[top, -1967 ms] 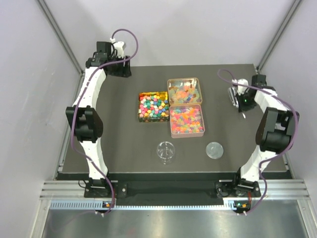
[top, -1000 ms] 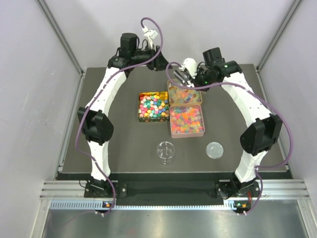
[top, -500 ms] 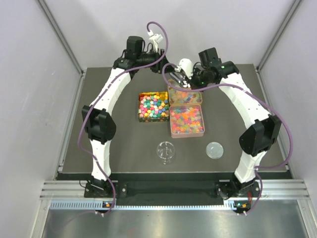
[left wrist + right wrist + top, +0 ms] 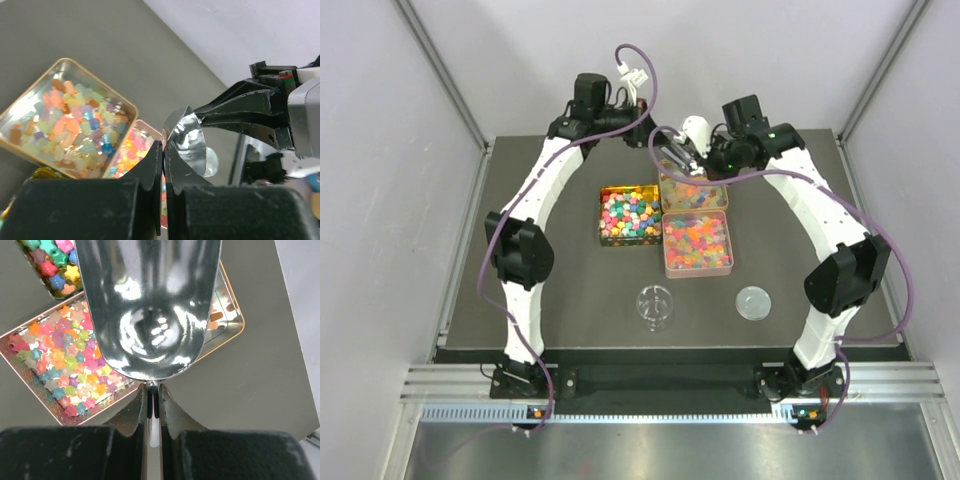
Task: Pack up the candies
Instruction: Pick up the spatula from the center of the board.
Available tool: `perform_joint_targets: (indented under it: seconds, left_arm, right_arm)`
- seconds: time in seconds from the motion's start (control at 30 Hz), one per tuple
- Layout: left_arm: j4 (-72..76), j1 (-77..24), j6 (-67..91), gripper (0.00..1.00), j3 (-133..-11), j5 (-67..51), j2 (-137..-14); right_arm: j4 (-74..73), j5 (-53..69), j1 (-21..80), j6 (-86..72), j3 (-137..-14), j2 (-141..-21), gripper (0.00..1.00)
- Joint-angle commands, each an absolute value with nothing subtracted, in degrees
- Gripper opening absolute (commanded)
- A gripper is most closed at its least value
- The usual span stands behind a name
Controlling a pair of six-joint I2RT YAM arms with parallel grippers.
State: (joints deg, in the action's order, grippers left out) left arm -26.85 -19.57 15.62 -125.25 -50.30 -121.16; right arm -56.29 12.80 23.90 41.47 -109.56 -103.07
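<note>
Right wrist view shows the right claw (image 4: 153,390) clamped on the handle of a shiny metal scoop (image 4: 150,305), held above the candies (image 4: 65,365), which fill three open tins (image 4: 698,274) mid-counter (image 4: 560,280). The left claw (image 4: 163,145) is closed with its tips at the scoop's rim; whether it pinches the rim is unclear.

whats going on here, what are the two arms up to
The right gripper holds an empty metal scoop by its handle above the far tin of candies. The left gripper is shut right at the scoop's rim; whether it pinches the rim is unclear. The glass jar and lid sit nearer the bases.
</note>
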Motion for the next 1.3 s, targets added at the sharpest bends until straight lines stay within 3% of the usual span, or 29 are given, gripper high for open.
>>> perform_joint_targets:
  seconds: [0.0, 0.17, 0.23, 0.27, 0.3, 0.33, 0.4, 0.53, 0.73, 0.87, 0.9, 1.0, 1.27]
  left_arm:
    - [-19.97, -15.04, 23.97, 0.0, -121.48, -59.92, -119.97]
    - [-5.93, -10.38, 41.01, 0.0, -112.34, -70.12, -118.48]
    - [-0.44, -9.32, 45.86, 0.0, -109.87, -73.99, -118.13]
    - [2.17, -9.06, 47.44, 0.0, -109.34, -75.4, -118.04]
    - [8.55, -8.88, 49.81, 0.0, -108.47, -77.85, -117.95]
    - [11.14, -8.7, 54.97, 0.0, -106.89, -79.09, -117.95]
    - [13.61, -8.79, 57.64, 0.0, -106.35, -80.94, -118.21]
    - [21.78, -8.7, 66.6, 0.0, -105.29, -86.03, -120.05]
    - [21.97, -8.61, 68.02, 0.0, -104.42, -86.84, -120.5]
    - [21.62, -8.61, 68.12, 0.0, -104.06, -86.75, -120.76]
    - [21.45, -8.7, 68.03, 0.0, -104.5, -86.75, -120.94]
    - [19.52, -8.61, 67.15, 0.0, -104.85, -87.54, -121.64]
    - [19.07, -8.7, 66.89, 0.0, -103.27, -88.33, -122.69]
  right_arm:
    - [-53.7, 12.92, 24.61, 40.43, -109.78, -96.87, 0.0]
    - [-52.12, 13.18, 24.61, 38.59, -108.63, -94.31, 0.0]
    - [-51.16, 12.92, 24.61, 37.71, -108.2, -93.52, 0.07]
    - [-50.98, 12.83, 24.61, 36.92, -107.93, -93.25, 0.13]
    - [-50.8, 12.83, 24.61, 36.74, -107.67, -92.99, 0.35]
    - [-51.15, 12.66, 24.61, 36.65, -107.67, -92.99, 0.42]
    - [-51.24, 12.13, 24.52, 36.12, -107.67, -92.38, 0.54]
    - [-48.53, 16.68, 22.77, 34.29, -106.44, -88.43, 0.69]
    - [-38.34, 33.27, 16.54, 20.77, -100.99, -83.41, 0.72]
    - [-33.42, 44.63, 15.03, 18.29, -94.43, -82.02, 0.65]
    - [-25.92, 46.13, 14.94, 17.06, -91.61, -80.61, 0.64]
    - [-14.36, 46.93, 15.03, 11.26, -83.68, -76.82, 0.64]
    - [-8.43, 47.81, 16.26, 11.6, -76.55, -74.44, 0.62]
